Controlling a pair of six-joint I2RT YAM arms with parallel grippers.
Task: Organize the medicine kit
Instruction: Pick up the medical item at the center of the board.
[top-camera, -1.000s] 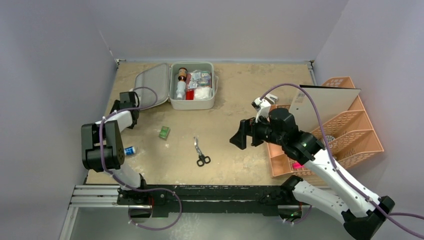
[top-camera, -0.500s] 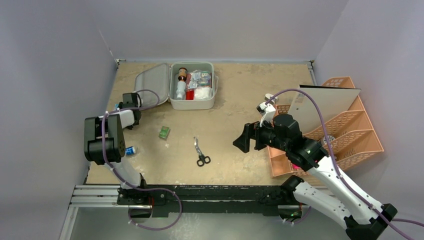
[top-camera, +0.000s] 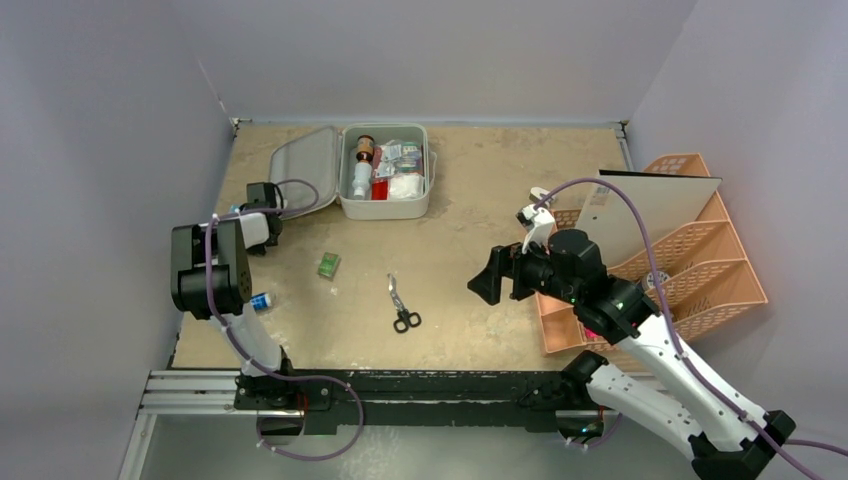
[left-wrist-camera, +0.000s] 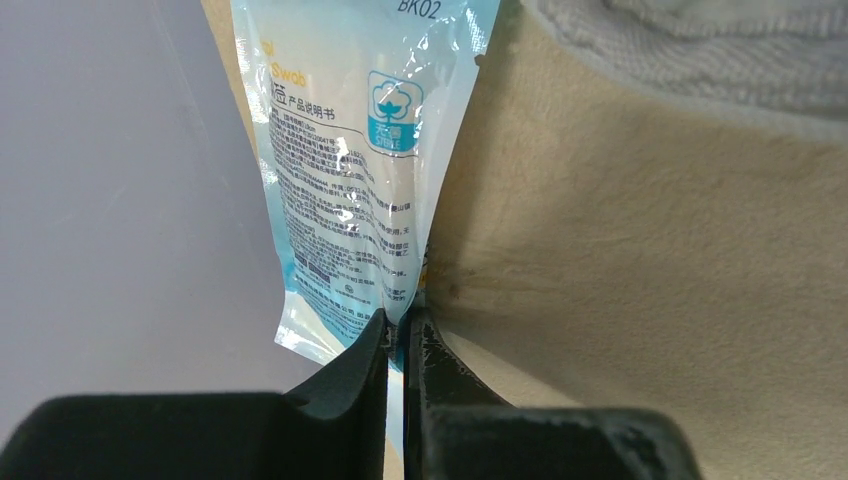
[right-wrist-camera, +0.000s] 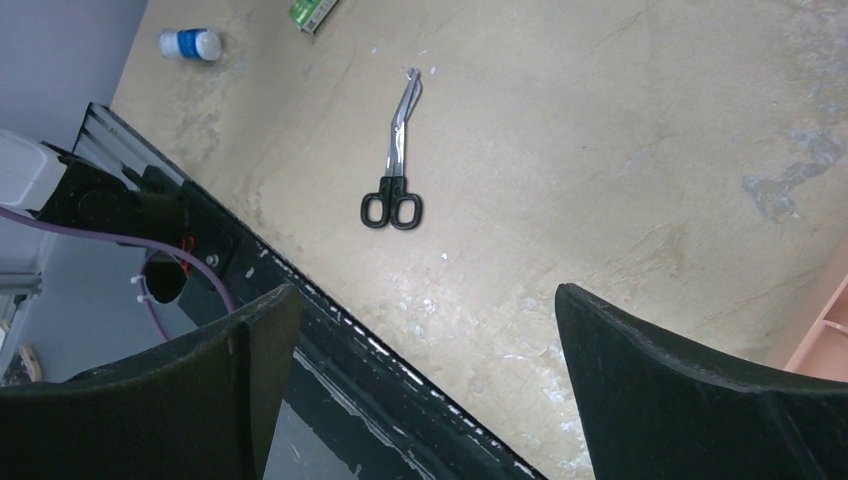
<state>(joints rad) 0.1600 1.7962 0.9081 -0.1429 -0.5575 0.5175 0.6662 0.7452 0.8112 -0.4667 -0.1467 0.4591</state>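
Observation:
The medicine kit (top-camera: 385, 205) lies open at the back of the table, its lid (top-camera: 303, 170) folded out to the left, with a bottle and several packets inside. My left gripper (left-wrist-camera: 402, 325) is shut on the lower edge of a light-blue cotton swab packet (left-wrist-camera: 350, 170), by the left wall just in front of the lid (top-camera: 258, 203). My right gripper (right-wrist-camera: 425, 300) hangs open and empty above the table's right half (top-camera: 490, 278). Black-handled scissors (top-camera: 402, 303) (right-wrist-camera: 393, 170) lie in the middle.
A small green box (top-camera: 329, 264) (right-wrist-camera: 312, 12) and a small blue-and-white bottle (top-camera: 259, 300) (right-wrist-camera: 190, 43) lie on the left side. A peach lattice organizer (top-camera: 700, 270) holding a white board (top-camera: 650, 205) stands at the right edge. The purple wall (left-wrist-camera: 120, 200) is close beside the packet.
My left gripper has closed on the swab packet after moving down beside the left wall. The right arm has barely shifted and stays open.

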